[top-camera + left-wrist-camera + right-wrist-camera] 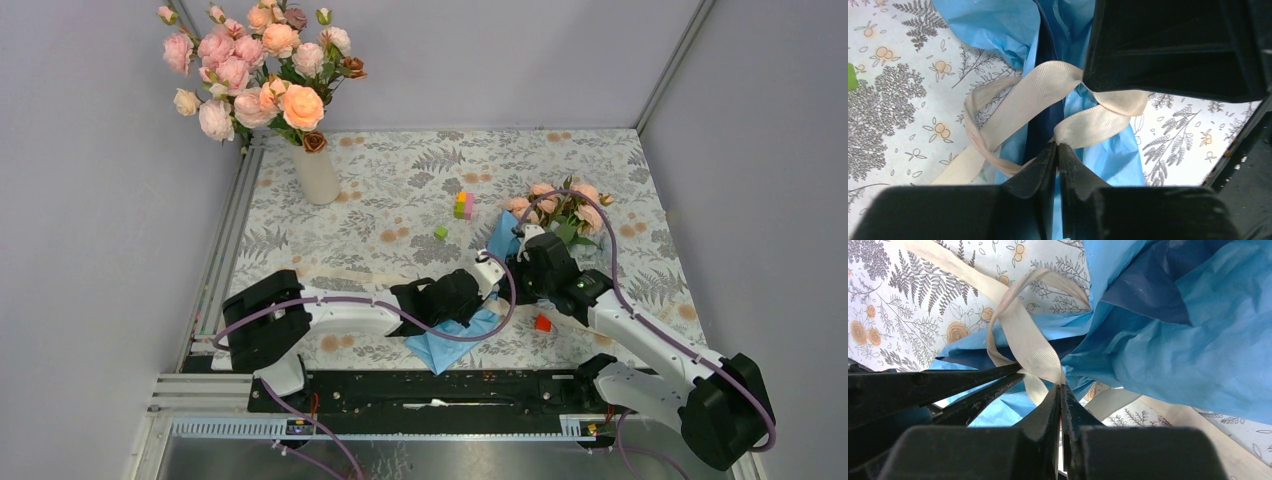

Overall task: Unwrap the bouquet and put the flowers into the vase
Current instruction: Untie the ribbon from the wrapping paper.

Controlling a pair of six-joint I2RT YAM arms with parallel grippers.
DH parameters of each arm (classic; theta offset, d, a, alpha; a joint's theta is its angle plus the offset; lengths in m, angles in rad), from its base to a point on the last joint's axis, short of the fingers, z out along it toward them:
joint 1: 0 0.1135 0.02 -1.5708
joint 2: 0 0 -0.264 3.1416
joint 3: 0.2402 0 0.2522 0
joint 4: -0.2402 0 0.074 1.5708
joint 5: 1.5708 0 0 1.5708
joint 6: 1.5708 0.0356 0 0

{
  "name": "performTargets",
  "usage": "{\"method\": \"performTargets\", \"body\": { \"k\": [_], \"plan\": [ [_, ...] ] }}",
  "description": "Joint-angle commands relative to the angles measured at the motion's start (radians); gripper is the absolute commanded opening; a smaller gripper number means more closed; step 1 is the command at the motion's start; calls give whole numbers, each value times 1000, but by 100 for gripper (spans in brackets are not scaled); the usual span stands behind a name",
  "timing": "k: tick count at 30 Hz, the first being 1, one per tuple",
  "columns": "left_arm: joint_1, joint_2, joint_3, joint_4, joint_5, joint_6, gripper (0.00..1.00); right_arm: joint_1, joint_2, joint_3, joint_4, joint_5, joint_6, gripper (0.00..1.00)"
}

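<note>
The bouquet lies right of the table's middle, its peach-pink flowers (566, 208) pointing to the far right and its crinkled blue paper (462, 336) spreading toward the near edge. A cream ribbon (1034, 93) is tied around the light blue and navy paper (998, 25). My left gripper (1058, 146) is shut on one loop of that ribbon. My right gripper (1060, 386) is shut on another strand of the ribbon (1028, 342), close to the knot. The two grippers (492, 270) (523, 241) meet over the bouquet's waist. The off-white vase (318, 175) stands at the far left and holds pink and peach blooms.
Small toy blocks lie near the bouquet: a yellow-pink stack (463, 205), a green one (440, 232) and a red one (542, 322). A metal rail (228, 240) borders the table's left side, and grey walls close in at the back and right.
</note>
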Motion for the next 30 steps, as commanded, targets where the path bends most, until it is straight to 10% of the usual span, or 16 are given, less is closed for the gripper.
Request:
{"method": "performTargets", "body": {
  "k": [1,17,30],
  "plan": [
    [-9,14,54,38,-69,-8,6,-4,-40,37,6,52,3,0],
    [14,-50,52,-11,-229,-199,0,-4,-282,36,-214,465,115,0],
    [205,-117,-46,19,42,-388,0,-4,-281,59,-438,674,317,0]
  ]
}}
